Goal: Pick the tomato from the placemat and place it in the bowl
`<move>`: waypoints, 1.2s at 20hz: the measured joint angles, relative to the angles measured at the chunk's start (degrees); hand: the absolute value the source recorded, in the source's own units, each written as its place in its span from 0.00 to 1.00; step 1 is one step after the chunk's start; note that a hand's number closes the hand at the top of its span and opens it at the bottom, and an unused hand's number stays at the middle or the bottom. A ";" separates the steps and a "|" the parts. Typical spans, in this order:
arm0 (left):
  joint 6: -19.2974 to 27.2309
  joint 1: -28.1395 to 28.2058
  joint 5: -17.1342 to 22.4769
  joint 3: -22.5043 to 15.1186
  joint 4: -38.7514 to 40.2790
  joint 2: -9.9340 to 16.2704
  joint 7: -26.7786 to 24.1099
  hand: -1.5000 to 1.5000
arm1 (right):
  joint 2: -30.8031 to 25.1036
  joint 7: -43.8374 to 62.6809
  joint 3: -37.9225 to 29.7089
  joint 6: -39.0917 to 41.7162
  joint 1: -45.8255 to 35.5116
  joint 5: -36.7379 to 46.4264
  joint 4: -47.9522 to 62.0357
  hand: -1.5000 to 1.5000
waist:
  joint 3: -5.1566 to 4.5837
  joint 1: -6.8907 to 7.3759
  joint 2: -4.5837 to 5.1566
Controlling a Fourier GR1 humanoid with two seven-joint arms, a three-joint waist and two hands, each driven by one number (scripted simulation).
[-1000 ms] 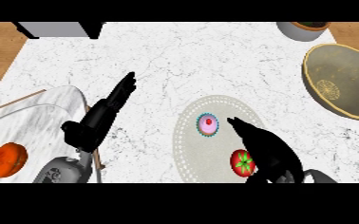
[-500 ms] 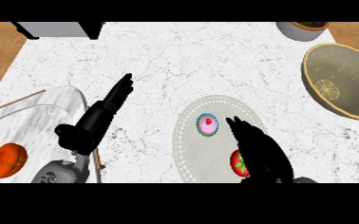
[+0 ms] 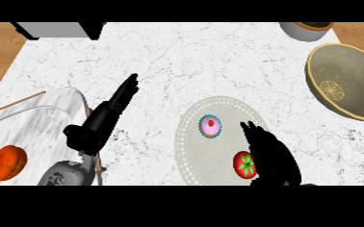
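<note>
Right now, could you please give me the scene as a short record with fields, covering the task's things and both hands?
tomato: on the placemat, near its lower right part, not lifted
placemat: round, pale, on the counter
cupcake: on the placemat, up and left of the tomato
bowl: at the right edge, holds no tomato
right hand: beside the tomato, on its right, fingers straight
left hand: open, left of the placemat, holds nothing
</note>
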 measured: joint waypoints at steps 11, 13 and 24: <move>-2.81 2.70 -1.75 1.98 -2.47 -1.24 0.55 0.50 | 5.19 -6.55 -5.55 1.12 3.36 5.54 8.91 0.00 | 0.02 0.11 0.03; -3.51 1.50 -1.90 2.76 -1.81 -1.76 1.21 0.50 | 6.55 -8.57 -6.17 0.67 4.11 6.88 10.16 1.00 | 0.01 0.08 0.03; -5.52 2.30 -3.60 4.65 -2.33 -3.77 1.55 0.50 | 10.16 -16.40 -8.64 -1.32 4.83 16.68 12.22 1.00 | -0.02 0.10 -0.03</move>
